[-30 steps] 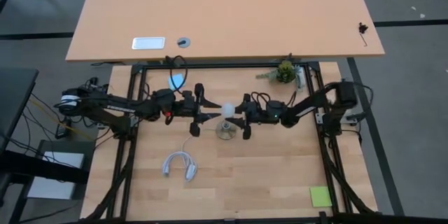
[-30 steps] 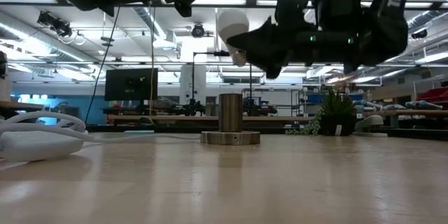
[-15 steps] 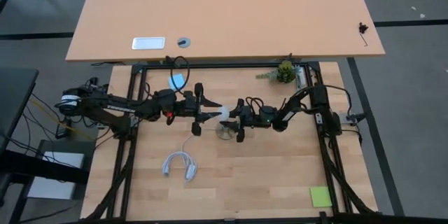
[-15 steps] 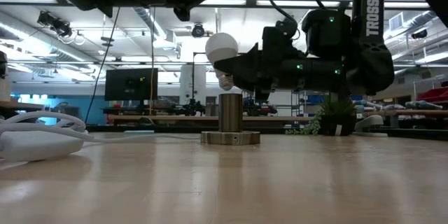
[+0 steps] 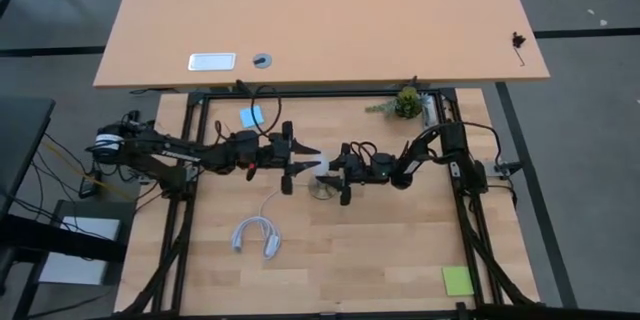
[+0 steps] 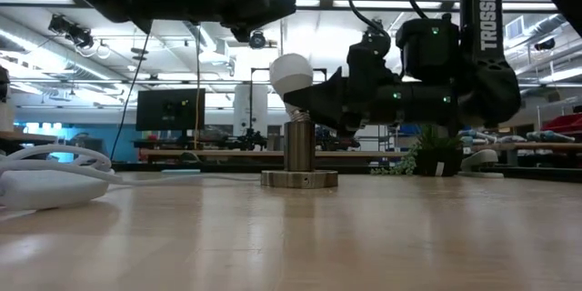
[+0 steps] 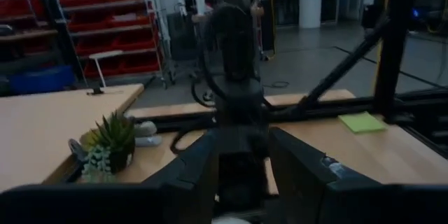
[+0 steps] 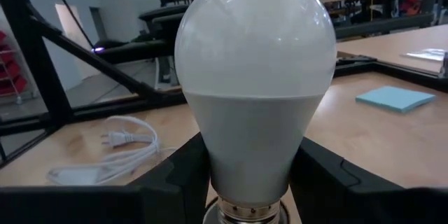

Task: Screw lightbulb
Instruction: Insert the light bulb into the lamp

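— Where was the lightbulb (image 6: 291,76) held?

— Directly over the socket (image 6: 299,151), clamped upright in the right gripper (image 6: 314,105), its screw base just at the mouth. The left gripper (image 5: 297,158) was spread wide just beside it, holding nothing.

— The risk?

— Cross-threading could be expected if the bulb were turned while tilted or off-centre.

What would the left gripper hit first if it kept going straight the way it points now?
Probably the white frosted pear-shaped lightbulb held by the right gripper above the grey metal socket. The left gripper, open, points across the table at it. The low view suggests it rides slightly higher, so it might pass over the bulb and meet the right gripper instead.
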You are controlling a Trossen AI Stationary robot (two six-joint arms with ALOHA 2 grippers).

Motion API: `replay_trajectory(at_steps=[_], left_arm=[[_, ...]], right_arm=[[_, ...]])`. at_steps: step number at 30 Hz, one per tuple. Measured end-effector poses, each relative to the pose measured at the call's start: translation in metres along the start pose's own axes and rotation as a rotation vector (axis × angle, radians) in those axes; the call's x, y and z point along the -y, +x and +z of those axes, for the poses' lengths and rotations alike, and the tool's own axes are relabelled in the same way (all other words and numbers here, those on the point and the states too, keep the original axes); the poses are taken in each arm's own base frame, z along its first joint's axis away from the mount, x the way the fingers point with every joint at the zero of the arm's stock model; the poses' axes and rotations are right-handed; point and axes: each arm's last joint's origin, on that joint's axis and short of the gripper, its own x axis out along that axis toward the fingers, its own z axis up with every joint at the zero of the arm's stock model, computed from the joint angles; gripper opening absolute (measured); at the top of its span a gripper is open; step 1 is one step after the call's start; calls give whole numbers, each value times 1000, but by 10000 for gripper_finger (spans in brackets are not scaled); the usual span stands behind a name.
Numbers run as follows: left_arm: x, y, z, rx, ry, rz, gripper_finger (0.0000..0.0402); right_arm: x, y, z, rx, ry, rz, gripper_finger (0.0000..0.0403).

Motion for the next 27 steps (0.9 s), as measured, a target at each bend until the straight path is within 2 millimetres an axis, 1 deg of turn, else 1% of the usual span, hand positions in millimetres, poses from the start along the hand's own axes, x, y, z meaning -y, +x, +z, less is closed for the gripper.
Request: replay_trajectory(at_steps=[17, 27], left_arm=[[-11, 7, -18, -61, -26, 50, 133], [-11, 12, -30, -96, -35, 61, 133]], right_arm=[[-1, 0, -1, -5, -76, 1, 172], [0, 0, -4, -44, -84, -3, 180]])
